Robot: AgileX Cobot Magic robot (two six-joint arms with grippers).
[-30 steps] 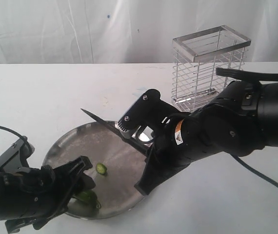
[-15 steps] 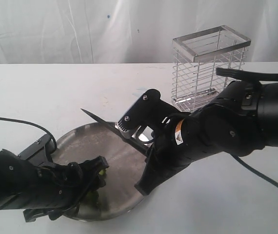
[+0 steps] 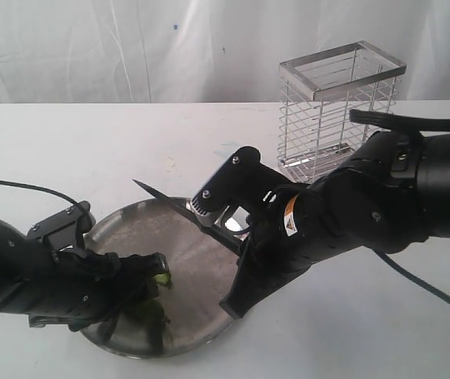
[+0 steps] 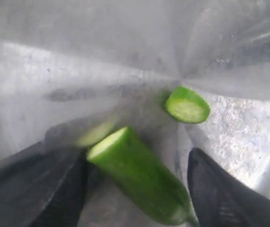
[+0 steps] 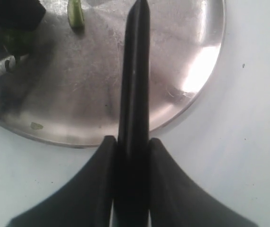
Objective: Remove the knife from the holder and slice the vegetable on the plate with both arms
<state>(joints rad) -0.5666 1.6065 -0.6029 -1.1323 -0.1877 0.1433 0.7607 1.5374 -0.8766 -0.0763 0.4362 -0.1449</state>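
A white tabletop (image 3: 91,150) backed by a pale draped curtain (image 3: 130,47) holds the scene, with the steel plate (image 3: 130,225) lying toward six o'clock of the exterior view and the chrome wire holder (image 3: 331,110) standing upright well apart from it at about one o'clock. My right gripper (image 5: 131,146) is pressed tight on the knife (image 3: 166,199), its two dark fingers (image 5: 166,179) flanking the black handle; the blade runs out over the plate from the three o'clock side and its tip pokes past the rim near eleven o'clock, raised off the steel as far as the exterior view shows. My left gripper (image 4: 135,189) lies low over the plate's seven o'clock side, fingers (image 4: 225,194) spread on either side of the vegetable (image 4: 139,177). Whether the fingers touch the vegetable I cannot tell from the wrist view; a gap shows on one side. The vegetable lies tilted on the steel with its pale cut face turned outward from the gripper. One cut slice (image 4: 187,105) rests to one side, apart from the main piece, and shows in the exterior view as a small green spot (image 3: 163,278) at my left fingertips. My right arm (image 3: 367,213) stretches in from three o'clock, the left arm (image 3: 20,276) from eight o'clock.
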